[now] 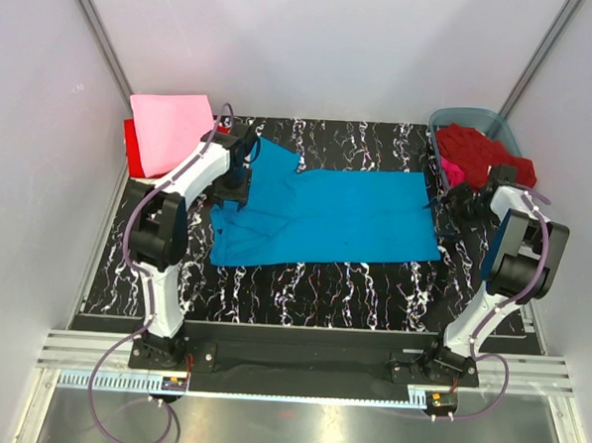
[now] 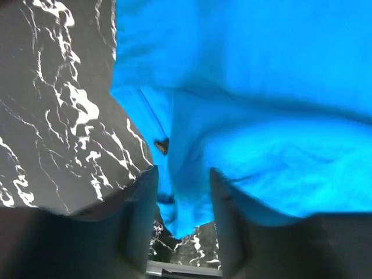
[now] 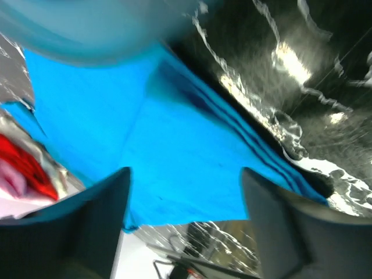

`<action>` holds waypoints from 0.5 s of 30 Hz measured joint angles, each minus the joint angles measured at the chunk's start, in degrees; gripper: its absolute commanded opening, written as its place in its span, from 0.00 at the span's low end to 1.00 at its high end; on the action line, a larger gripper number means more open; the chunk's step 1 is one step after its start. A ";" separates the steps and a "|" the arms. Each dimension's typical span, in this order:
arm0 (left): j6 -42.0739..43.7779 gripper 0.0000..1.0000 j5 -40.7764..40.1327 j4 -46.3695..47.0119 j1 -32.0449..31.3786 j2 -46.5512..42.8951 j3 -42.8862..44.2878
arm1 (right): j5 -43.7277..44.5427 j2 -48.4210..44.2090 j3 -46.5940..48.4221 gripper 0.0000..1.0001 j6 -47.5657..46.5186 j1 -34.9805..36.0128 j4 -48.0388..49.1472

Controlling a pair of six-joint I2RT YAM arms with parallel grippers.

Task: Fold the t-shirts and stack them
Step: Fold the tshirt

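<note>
Turquoise t-shirt [image 1: 346,214] spread across the middle of the table [image 1: 303,281], fold in hand.
Its far-left end is pinched by the left gripper [image 2: 183,174], jaws narrowed on a bunch of cloth. The right gripper [image 3: 186,174] is held wide apart over the right hem, with nothing clamped. A grip on that hem seems needed next, so that both ends can be lifted and folded over together.

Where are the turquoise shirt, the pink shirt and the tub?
turquoise shirt [image 1: 346,209], top view, middle of its body.
pink shirt [image 1: 170,131], top view, centre of the fold.
tub [image 1: 468,113], top view, far rim.
</note>
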 measured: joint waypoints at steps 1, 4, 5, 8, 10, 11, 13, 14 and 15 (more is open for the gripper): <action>-0.20 0.54 -0.33 -0.74 0.22 1.62 1.64 | 0.81 0.52 1.25 0.93 -0.52 -0.02 -0.50; -0.98 0.70 -1.51 -2.27 0.50 3.23 4.59 | 2.56 0.02 3.76 0.98 -1.55 -0.04 -1.99; -1.46 0.72 -1.99 -2.99 0.48 2.91 5.49 | 3.10 -0.68 4.20 0.98 -1.70 -0.02 -2.25; -2.99 0.72 -2.80 -3.13 0.48 -1.01 5.35 | 4.57 -4.31 4.09 0.98 -2.12 -0.02 -3.10; -4.28 0.73 -2.93 -1.20 0.44 -6.49 1.64 | 5.49 -8.76 2.40 0.98 -2.32 -0.02 -3.13; -5.03 0.73 -2.82 -0.52 0.42 -10.32 -1.49 | 5.62 -11.43 1.07 0.98 -2.43 -0.02 -3.21; -6.99 0.72 -1.90 1.77 0.42 -19.39 -9.44 | 5.77 -17.18 -2.89 0.96 -2.60 -0.02 -2.32; -8.13 0.72 -1.18 3.04 0.42 -23.89 -14.05 | 5.77 -19.37 -4.79 0.95 -2.67 -0.04 -2.12; -9.16 0.72 -0.42 4.61 0.42 -27.39 -18.08 | 5.79 -21.86 -7.30 0.94 -2.73 -0.04 -1.53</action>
